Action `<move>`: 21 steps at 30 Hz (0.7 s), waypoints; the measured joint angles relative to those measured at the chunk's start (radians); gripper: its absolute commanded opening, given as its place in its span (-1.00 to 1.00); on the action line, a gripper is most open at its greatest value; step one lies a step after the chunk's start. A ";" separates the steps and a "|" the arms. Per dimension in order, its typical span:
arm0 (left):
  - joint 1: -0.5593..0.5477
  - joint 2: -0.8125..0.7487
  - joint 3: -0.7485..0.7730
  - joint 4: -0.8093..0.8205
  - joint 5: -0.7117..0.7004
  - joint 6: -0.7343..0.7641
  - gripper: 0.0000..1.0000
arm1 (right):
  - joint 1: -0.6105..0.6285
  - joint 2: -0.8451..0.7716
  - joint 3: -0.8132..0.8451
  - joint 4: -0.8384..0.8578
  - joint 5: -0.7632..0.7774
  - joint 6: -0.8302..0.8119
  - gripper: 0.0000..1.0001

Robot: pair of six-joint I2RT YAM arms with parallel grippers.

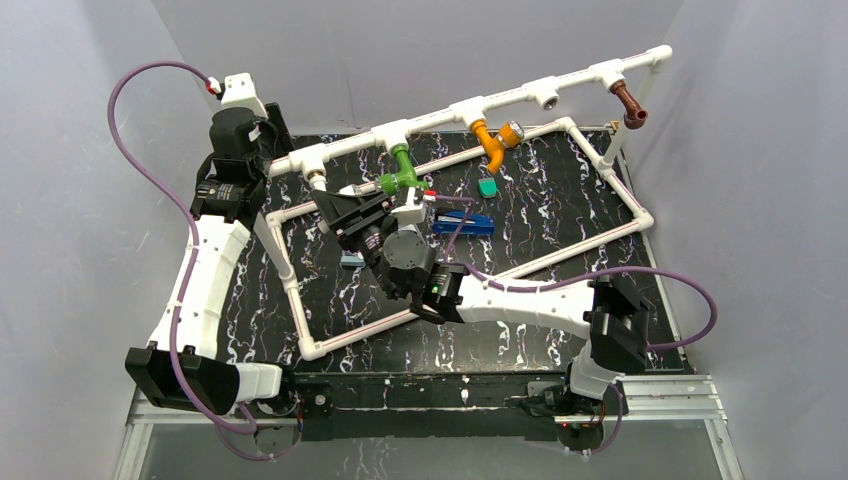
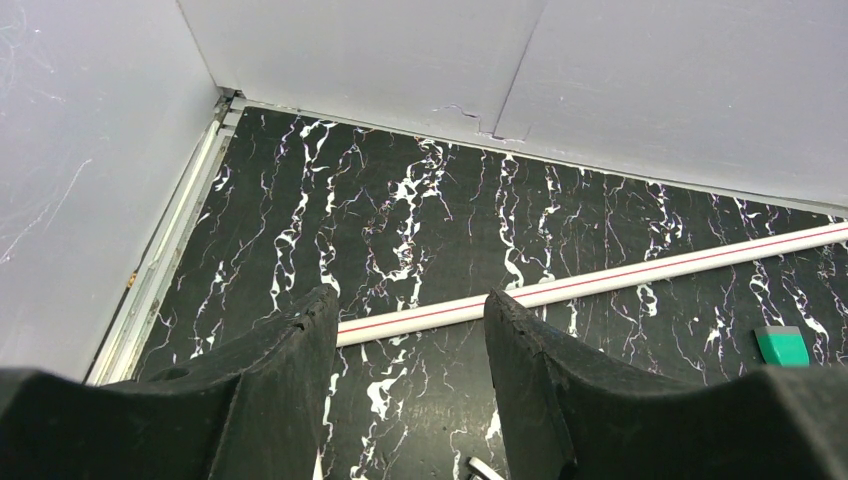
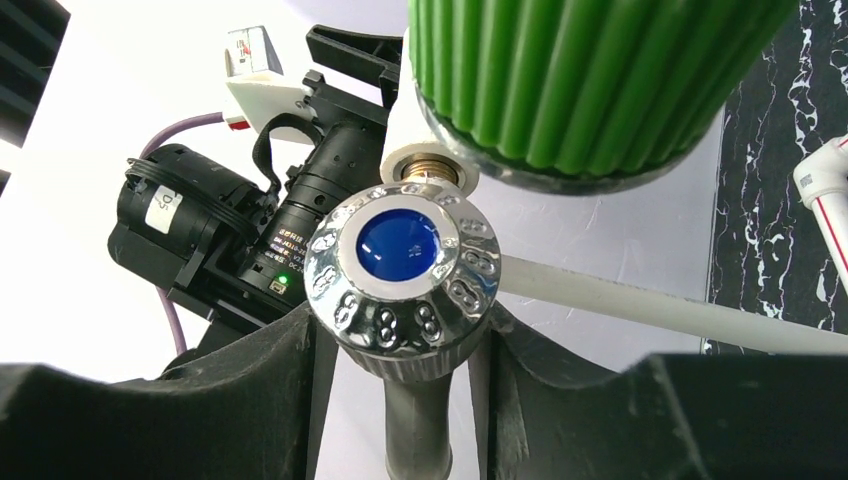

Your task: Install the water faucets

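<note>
My right gripper (image 3: 400, 335) is shut on the chrome, blue-capped knob (image 3: 405, 262) of the white faucet, whose pale stem (image 3: 415, 425) runs down between the fingers. The knob sits just in front of a brass-threaded white outlet (image 3: 430, 170). The green faucet (image 3: 590, 80) fills the top of that view. In the top view the right gripper (image 1: 345, 196) is at the left end of the white pipe frame (image 1: 440, 118), which carries the green (image 1: 402, 170), orange (image 1: 492, 142) and brown (image 1: 630, 105) faucets. My left gripper (image 2: 410, 310) is open and empty above the black table.
The left arm (image 1: 238, 135) stands at the back left by the wall. A flat blue box (image 1: 462, 223) and a small teal piece (image 1: 488, 186) lie inside the frame; the teal piece also shows in the left wrist view (image 2: 782, 345), on the near side of a red-striped pipe (image 2: 600, 285).
</note>
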 measured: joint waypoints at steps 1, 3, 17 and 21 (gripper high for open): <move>0.000 0.000 0.000 0.000 0.000 0.000 0.05 | 0.000 0.000 0.000 0.000 0.000 0.000 0.15; 0.000 0.000 0.000 0.000 0.000 0.000 0.05 | 0.000 0.000 -0.001 0.003 -0.002 0.000 0.21; -0.001 -0.001 0.000 -0.003 0.000 0.000 0.05 | 0.000 -0.002 -0.040 0.039 -0.041 -0.018 0.47; -0.001 -0.003 0.000 -0.010 0.004 0.000 0.05 | -0.004 -0.018 -0.105 0.053 -0.074 -0.049 0.50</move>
